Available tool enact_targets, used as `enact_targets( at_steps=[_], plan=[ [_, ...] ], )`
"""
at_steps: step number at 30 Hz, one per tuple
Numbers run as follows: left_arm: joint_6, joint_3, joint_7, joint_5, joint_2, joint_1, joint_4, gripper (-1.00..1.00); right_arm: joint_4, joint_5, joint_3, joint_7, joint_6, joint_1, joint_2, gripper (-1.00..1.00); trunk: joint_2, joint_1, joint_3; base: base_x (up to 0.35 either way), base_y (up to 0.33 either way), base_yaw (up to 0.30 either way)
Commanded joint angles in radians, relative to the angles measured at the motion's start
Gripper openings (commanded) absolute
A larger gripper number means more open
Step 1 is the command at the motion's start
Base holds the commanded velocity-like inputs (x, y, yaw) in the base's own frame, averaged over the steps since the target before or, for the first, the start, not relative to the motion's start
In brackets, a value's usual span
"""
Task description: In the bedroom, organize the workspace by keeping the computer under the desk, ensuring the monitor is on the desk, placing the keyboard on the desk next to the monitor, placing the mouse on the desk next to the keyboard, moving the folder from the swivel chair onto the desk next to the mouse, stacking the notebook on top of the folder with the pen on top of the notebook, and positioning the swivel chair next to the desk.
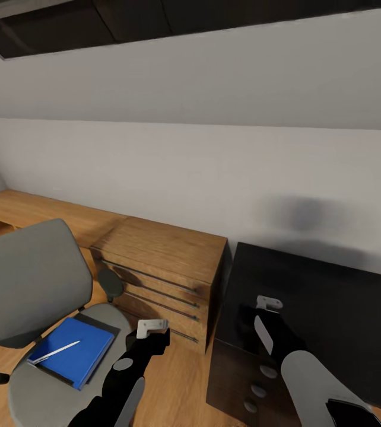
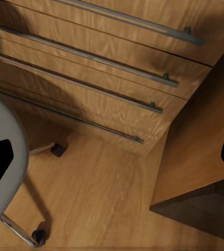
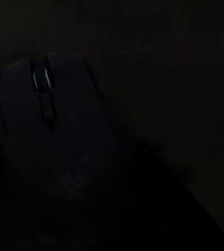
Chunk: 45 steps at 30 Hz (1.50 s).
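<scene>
Grey swivel chair, nearest at left: blue folder on a dark notebook on its seat, white pen lying atop the folder. Left gripper above floor beside chair; jaw state cannot be told. Right gripper over black desk; state unclear. Mouse close below it. Beyond, light-wood drawer cabinet against white wall.

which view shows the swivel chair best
The head view: the swivel chair shows its grey back, seat and black armrests, with the blue folder and pen on the seat. The left wrist view catches its seat edge, chrome legs and casters. The right wrist view is dark, showing the mouse.
</scene>
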Motion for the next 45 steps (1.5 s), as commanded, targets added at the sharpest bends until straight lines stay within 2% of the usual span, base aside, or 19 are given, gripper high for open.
enact_targets(
  at_steps=[1, 15, 32, 33, 40, 45],
  plan=[
    [0.003, -0.002, 0.010, 0.011, 0.000, -0.001, -0.001, 1.00, -0.001, -0.004, -0.004, -0.003, 0.005, 0.000, 0.001, -1.00, -0.001, 0.000, -0.001, -0.020, 0.000, 0.000],
    [0.003, -0.002, 0.010, 0.011, 0.000, -0.001, -0.001, 1.00, 0.000, -0.004, -0.002, -0.002, 0.004, 0.000, 0.003, -1.00, -0.001, 0.000, -0.001, -0.116, 0.000, 0.000],
    [0.003, -0.002, 0.010, 0.011, 0.000, -0.001, -0.001, 1.00, 0.000, -0.006, -0.001, -0.001, 0.002, 0.000, 0.004, -1.00, -0.001, 0.000, -0.001, -0.008, 0.091, 0.000],
    [0.003, -0.002, 0.010, 0.011, 0.000, -0.001, -0.001, 1.00, 0.000, -0.006, -0.001, -0.002, 0.002, 0.000, 0.004, 1.00, -0.001, 0.000, -0.001, 0.000, 0.001, 0.000],
    [0.001, -0.003, 0.013, 0.010, -0.001, -0.001, -0.001, 1.00, -0.001, -0.007, -0.002, -0.002, 0.000, 0.000, 0.004, 1.00, -0.001, 0.000, -0.001, 0.000, 0.000, 0.000],
    [0.000, -0.019, 0.029, 0.010, -0.001, -0.001, -0.001, 1.00, -0.002, -0.007, -0.002, -0.001, -0.001, 0.000, 0.004, 1.00, 0.006, -0.004, 0.002, 0.000, 0.000, 0.000]
  ],
)
